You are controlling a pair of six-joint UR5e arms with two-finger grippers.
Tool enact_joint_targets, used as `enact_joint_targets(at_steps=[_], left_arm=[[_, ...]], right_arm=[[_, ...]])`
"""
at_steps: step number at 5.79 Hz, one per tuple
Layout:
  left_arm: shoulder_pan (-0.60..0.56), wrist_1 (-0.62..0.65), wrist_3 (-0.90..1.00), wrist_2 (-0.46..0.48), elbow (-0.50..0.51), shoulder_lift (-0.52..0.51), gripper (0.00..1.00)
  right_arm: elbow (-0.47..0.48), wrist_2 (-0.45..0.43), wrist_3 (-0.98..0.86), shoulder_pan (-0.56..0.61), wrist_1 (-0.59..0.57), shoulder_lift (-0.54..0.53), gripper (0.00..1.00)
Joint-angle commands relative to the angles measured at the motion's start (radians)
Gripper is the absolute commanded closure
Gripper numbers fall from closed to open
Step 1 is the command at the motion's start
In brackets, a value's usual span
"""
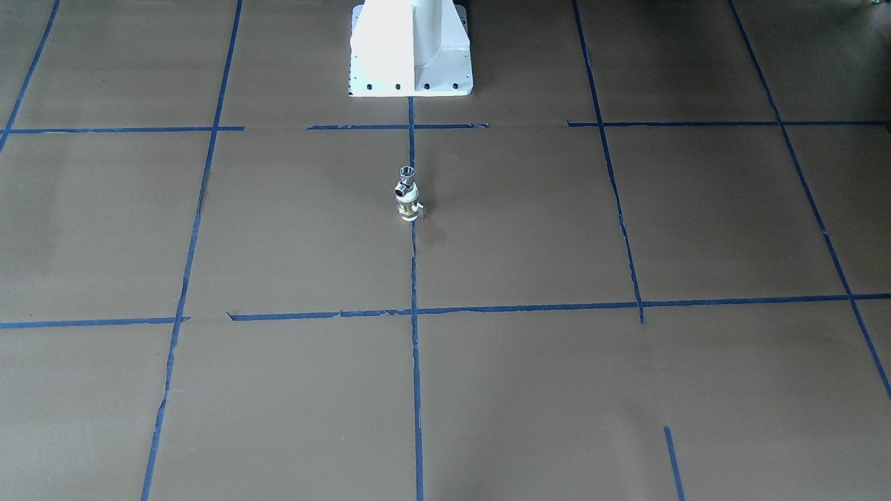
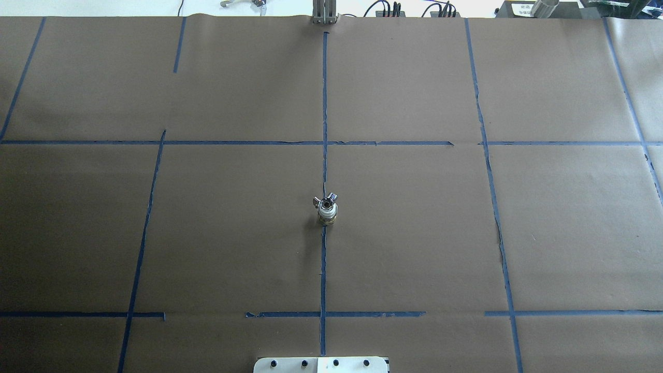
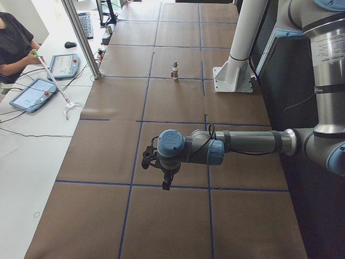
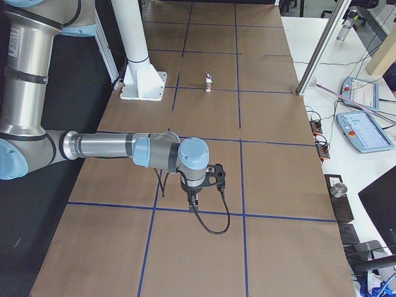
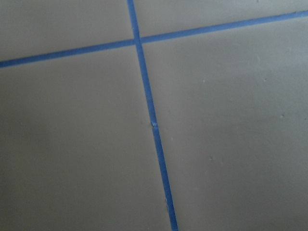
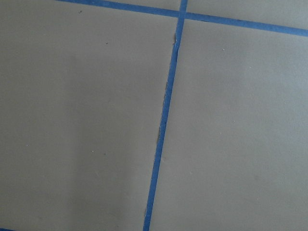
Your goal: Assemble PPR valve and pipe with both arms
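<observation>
Just above the middle of the front-facing view, the PPR valve (image 1: 408, 207) stands upright on a blue tape line (image 1: 415, 278) with the pipe (image 1: 406, 179) seated on top. The left gripper (image 3: 166, 182) and right gripper (image 4: 193, 199) hang over brown paper (image 3: 178, 102), well apart from it. I cannot tell whether either is open or closed.

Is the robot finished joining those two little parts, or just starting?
Looks finished: the pipe sits atop the valve, standing alone mid-table. Nothing in hand: the left arm and right arm hover far from it. Nothing obvious remains.
</observation>
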Motion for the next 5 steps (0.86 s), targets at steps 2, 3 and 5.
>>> enact_joint_targets(at_steps=[2,3,5], left_arm=[[0.006,0.096,-0.007,0.043,-0.013,-0.061,0.00],[0.008,0.099,-0.007,0.074,-0.010,-0.073,0.00],[0.009,0.082,0.003,0.081,0.005,-0.058,0.00]], right_arm=[[-0.037,-0.008,0.032,-0.023,0.067,0.006,0.00],[-0.031,-0.006,0.035,-0.023,0.067,0.023,0.00],[-0.024,0.003,0.038,-0.023,0.056,0.032,0.00]])
